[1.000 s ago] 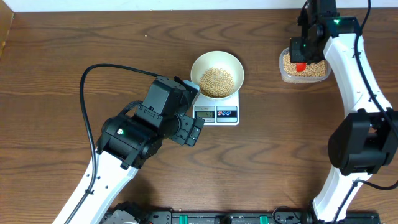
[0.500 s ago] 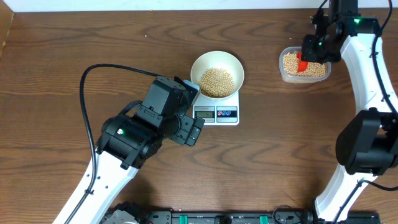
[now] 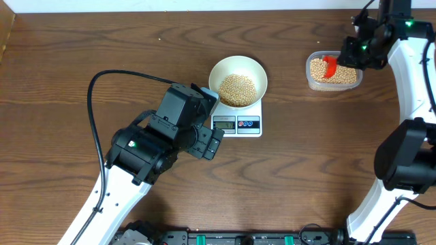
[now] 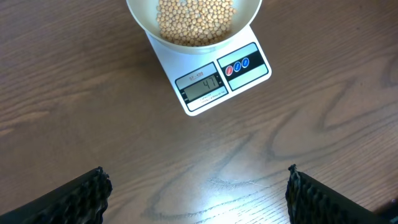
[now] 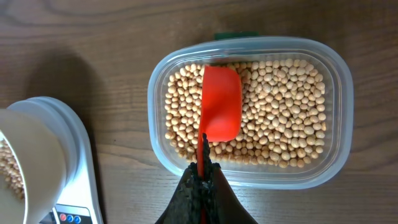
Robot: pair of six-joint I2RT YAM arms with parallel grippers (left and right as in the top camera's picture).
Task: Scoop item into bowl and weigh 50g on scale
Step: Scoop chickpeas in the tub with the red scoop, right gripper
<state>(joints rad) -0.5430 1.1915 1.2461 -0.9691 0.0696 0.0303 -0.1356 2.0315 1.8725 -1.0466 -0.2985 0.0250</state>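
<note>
The cream bowl stands on the white scale and holds a heap of tan beans. The scale's display shows digits. More beans fill the clear tub at the back right. My right gripper is shut on the handle of a red scoop, whose cup lies over the tub's beans with no beans on its visible face. My left gripper hovers open just left of the scale, nothing between its fingers.
In the right wrist view the bowl and the scale show at the left edge, a short gap from the tub. The left arm's black cable loops over the table's left half. The surface is brown wood.
My right gripper has drawn back to the right over the tub, carrying the red scoop with it, so the scoop's cup now shows over the beans. The left arm has stayed still.
</note>
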